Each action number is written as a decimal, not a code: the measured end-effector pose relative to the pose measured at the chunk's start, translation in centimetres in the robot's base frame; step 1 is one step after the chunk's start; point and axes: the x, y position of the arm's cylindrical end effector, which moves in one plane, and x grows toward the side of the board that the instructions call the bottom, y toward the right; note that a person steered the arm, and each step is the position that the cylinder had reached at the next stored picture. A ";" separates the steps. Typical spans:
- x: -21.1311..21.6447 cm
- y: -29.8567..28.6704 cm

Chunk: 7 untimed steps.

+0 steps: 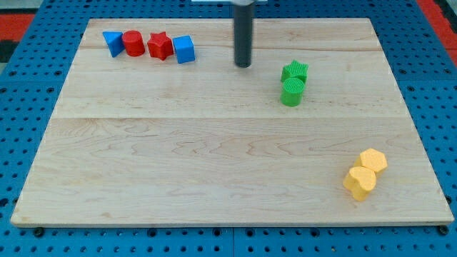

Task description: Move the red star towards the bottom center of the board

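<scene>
The red star [160, 46] lies near the view's top left, in a row of blocks. A red cylinder [133, 43] touches its left side and a blue cube [184, 49] touches its right side. A blue triangle [113, 42] ends the row on the left. My tip [243, 65] rests on the board near the top centre, well to the right of the blue cube and apart from every block.
A green star [295, 71] and a green cylinder [291, 92] sit together right of my tip. Two yellow blocks [373, 160] [359, 182] lie near the bottom right corner. The wooden board [214, 157] lies on a blue perforated table.
</scene>
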 end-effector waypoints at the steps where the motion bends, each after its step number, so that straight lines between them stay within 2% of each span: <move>1: -6.5 -2.3; 2: -9.2 -10.5; 3: -7.7 -17.6; 7: 7.2 -13.4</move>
